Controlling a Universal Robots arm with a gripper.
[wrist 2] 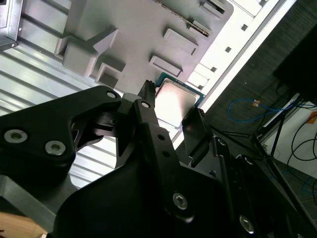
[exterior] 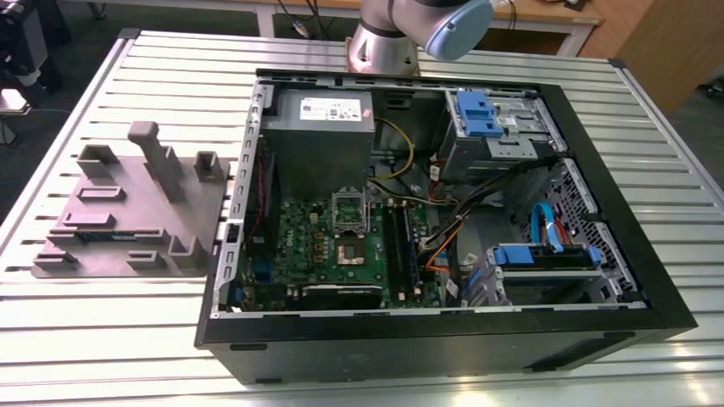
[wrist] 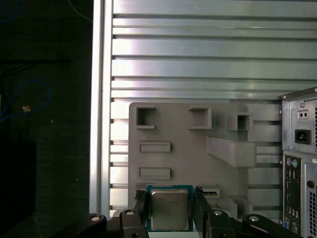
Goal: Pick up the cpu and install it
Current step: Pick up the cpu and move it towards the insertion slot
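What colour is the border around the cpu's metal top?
The cpu border is teal-green; clearest in the first wrist view.

We find the open computer case [exterior: 430, 335] on the slatted table [exterior: 102, 356], with the parts tray [exterior: 136, 212] beside it at the exterior view's left. Inside the case, the motherboard [exterior: 305, 237] lies near and the power supply [exterior: 322, 140] behind it. In the first wrist view, the cpu [wrist: 170, 210] sits between the fingers of the gripper [wrist: 170, 194].
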